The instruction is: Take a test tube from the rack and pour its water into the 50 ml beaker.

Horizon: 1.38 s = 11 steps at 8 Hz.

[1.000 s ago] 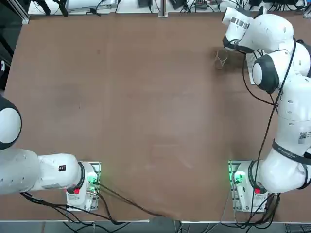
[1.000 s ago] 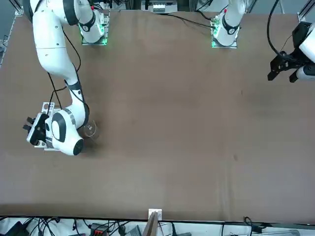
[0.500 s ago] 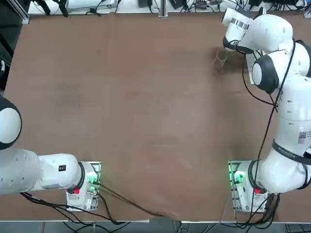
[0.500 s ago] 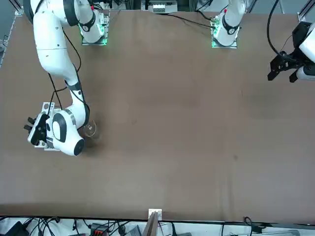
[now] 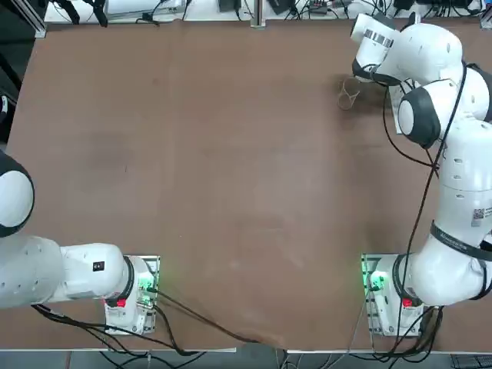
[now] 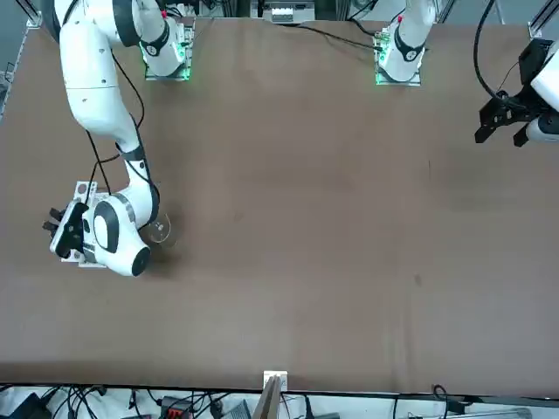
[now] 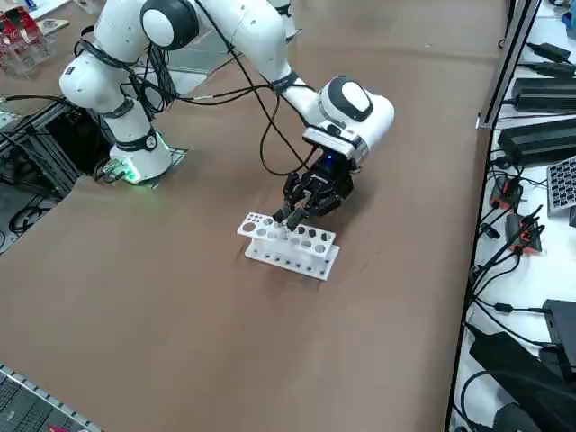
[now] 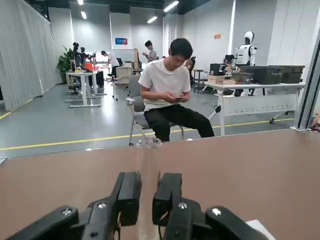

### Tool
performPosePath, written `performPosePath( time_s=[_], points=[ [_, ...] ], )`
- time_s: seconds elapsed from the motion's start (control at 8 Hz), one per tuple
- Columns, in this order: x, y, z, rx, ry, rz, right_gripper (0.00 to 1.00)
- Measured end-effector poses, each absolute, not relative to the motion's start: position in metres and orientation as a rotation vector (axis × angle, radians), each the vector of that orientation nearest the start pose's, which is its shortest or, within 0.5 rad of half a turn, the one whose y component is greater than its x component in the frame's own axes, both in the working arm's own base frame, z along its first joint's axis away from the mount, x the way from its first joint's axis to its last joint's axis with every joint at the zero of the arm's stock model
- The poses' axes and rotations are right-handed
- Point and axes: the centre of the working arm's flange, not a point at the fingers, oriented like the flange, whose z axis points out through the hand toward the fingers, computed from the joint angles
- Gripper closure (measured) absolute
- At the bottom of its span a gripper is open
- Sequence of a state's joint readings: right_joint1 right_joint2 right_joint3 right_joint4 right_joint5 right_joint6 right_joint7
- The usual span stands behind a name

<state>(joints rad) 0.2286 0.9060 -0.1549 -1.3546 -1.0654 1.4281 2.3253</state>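
Centre of the right side view, the right gripper (image 7: 287,219) pinches the test tube (image 8: 148,192) between its fingers, above the rack (image 7: 288,259). Upper right from overhead: the beaker (image 5: 349,94), contents unclear.

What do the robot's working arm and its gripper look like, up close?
The right arm is glossy white with rounded segments, dark grey bands at its joints and black cables looping along it. Its gripper is black, with two blocky fingers, angular linkages and small silvery screws.
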Motion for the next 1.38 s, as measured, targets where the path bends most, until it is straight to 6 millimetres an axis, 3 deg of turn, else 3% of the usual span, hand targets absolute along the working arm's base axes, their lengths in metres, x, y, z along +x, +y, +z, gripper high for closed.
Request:
performPosePath(
  time_s=[0.62,0.75,1.12,1.25,1.38],
  points=[
    [0.6765,-0.0303,0.2046,1.072,-1.488,0.927,0.77],
    [0.6756,-0.0308,0.2034,1.068,-1.483,0.924,0.67],
    [0.6744,-0.0306,0.2014,1.074,-1.466,0.909,0.07],
    [0.6745,-0.0299,0.2020,1.083,-1.455,0.898,0.00],
    [0.6754,-0.0289,0.2037,1.100,-1.439,0.882,0.00]
  ],
)
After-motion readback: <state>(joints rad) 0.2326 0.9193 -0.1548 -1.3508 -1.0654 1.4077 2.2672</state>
